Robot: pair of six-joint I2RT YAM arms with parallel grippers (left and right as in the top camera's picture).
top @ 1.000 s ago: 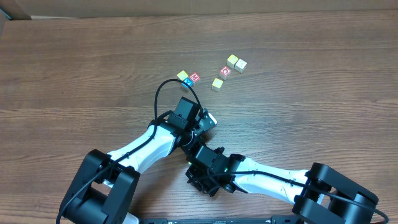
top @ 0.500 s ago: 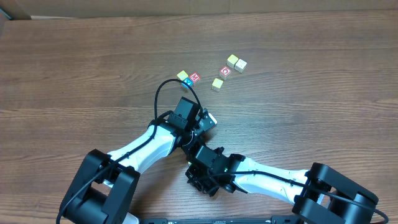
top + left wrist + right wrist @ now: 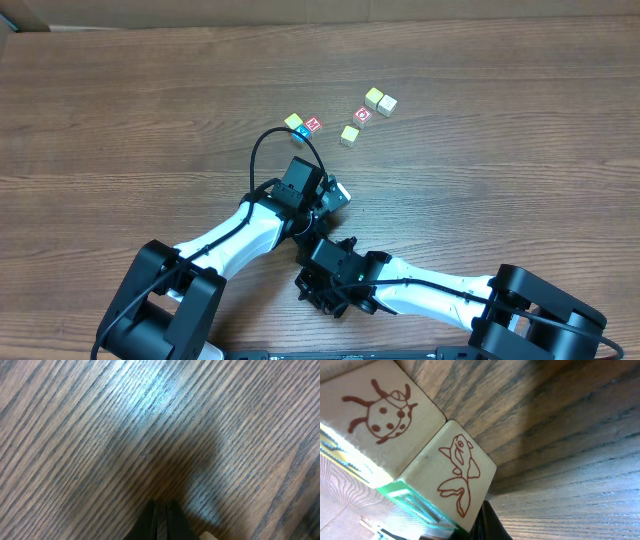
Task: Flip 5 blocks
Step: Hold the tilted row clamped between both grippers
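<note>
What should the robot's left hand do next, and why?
Probably reach the left gripper forward toward the blue block, one of the blocks closest to it. It is shut and sits over bare table, touching no block. That block lies just ahead of it in the overhead view, so it likely has to get there before it can flip anything.

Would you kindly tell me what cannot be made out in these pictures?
Overhead: blocks too small to read most faces.
Right wrist: ladybug block cut off by the left edge; its side face blurred.
Left wrist: pale object cut off by the bottom edge; unidentifiable.
</note>
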